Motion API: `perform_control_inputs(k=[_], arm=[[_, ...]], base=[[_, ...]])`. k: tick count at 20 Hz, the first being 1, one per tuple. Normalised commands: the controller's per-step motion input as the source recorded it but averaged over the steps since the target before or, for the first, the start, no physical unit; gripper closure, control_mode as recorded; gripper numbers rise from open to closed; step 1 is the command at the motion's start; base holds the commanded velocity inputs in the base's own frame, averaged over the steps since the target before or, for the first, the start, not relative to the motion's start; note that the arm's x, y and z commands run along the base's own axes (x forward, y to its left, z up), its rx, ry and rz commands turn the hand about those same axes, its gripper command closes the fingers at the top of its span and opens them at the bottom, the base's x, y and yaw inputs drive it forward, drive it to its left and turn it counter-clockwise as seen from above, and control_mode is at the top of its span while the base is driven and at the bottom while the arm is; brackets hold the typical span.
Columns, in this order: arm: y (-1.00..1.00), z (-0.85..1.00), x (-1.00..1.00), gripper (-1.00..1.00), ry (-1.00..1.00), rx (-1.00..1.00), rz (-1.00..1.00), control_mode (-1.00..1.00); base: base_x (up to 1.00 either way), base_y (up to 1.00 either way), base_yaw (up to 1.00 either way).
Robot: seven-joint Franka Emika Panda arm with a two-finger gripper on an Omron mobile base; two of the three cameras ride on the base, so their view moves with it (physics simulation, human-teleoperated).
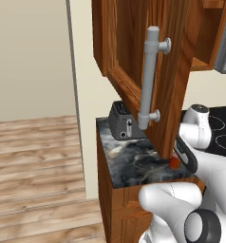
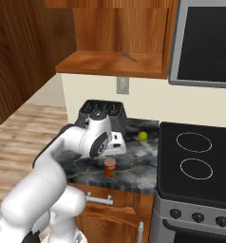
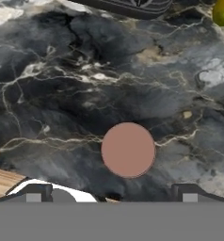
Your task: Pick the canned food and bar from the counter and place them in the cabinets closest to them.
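Hand view looks straight down on the desk, with the two dark finger tips of the hand rising at the bottom edge, set well apart with nothing between them, so the hand is open and empty. Just above those tips lies the pale round top of the canned food, seen end-on, which says the can stands upright with its long axis vertical and its lid facing the camera. It sits a little off the midline between the tips, toward the right one. From the right base view the canned food stands near the front edge of the desk, just below the wrist, in front of the toaster, with a small green fruit further back towards the stove top. Above it the cabinets hang open, a door with its grey handle swung out over the desk in the left base view. My reading is that the task is at its start: the can is not yet gripped or lifted, nothing has been shelved, and I cannot pick out the bar anywhere, so both placements are left.
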Motion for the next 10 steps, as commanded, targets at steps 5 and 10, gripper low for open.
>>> perform_control_inputs(k=[5, 10], arm=[[-0.06, -0.24, 0.17, -1.0, 0.0, -0.01, 0.0, -1.0], [-0.02, -0.23, 0.19, -1.0, 0.0, 0.0, 0.0, -1.0]], base=[[0.0, 0.0, 0.0], [0.0, 0.0, 0.0]])
